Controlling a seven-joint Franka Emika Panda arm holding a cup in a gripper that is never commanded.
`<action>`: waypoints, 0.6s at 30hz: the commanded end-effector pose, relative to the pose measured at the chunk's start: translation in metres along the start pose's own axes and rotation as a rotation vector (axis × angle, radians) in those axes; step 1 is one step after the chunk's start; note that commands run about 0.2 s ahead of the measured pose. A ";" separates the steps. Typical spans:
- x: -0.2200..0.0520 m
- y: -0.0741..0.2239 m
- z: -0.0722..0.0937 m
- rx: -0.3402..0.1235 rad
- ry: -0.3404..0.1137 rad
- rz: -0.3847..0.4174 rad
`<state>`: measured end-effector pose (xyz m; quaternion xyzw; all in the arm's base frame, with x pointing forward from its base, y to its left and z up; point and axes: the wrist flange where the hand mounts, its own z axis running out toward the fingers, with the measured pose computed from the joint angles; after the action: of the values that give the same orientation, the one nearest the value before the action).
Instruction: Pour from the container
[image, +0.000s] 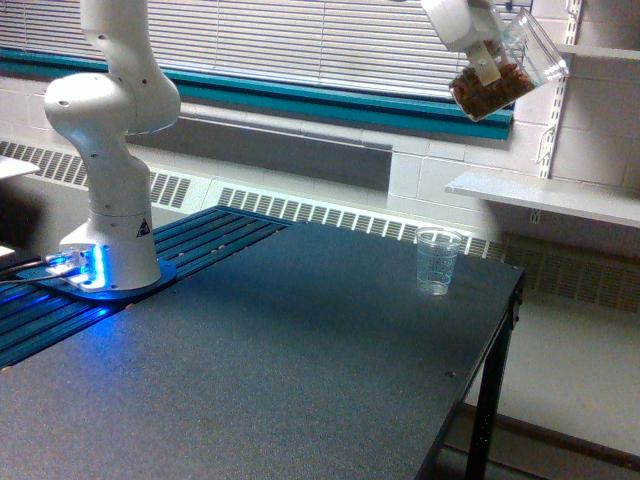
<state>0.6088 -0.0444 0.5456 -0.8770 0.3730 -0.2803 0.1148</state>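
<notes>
Gripper (492, 62) fingers are clamping the container (505, 75) high near the upper edge of the exterior view, toward that view's right, in front of the window blinds (330, 40). One pale finger (487, 66) is lying across the clear wall of the vessel. The white arm (110, 110) is rising from its blue-lit base (100, 275) at the exterior view's left and leaving the top of the picture, with only the wrist reappearing above the container. The container is hanging tilted in mid-air, well above the table (250, 370), and brown granular bits are gathering in its lower part while its upper part is showing clear. A ribbed clear plastic cup (437, 260) is standing upright on the dark tabletop near the far edge, below the container and slightly toward the exterior view's left of it, well apart from it. Whether anything is sitting in that cup cannot be told.
</notes>
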 end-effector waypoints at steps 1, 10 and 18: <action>-0.016 -0.021 -0.004 0.012 0.005 -0.064; -0.026 -0.021 0.000 0.033 0.009 -0.110; -0.053 -0.021 0.010 0.069 -0.017 -0.179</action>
<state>0.6038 -0.0081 0.5277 -0.8931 0.3259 -0.2861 0.1199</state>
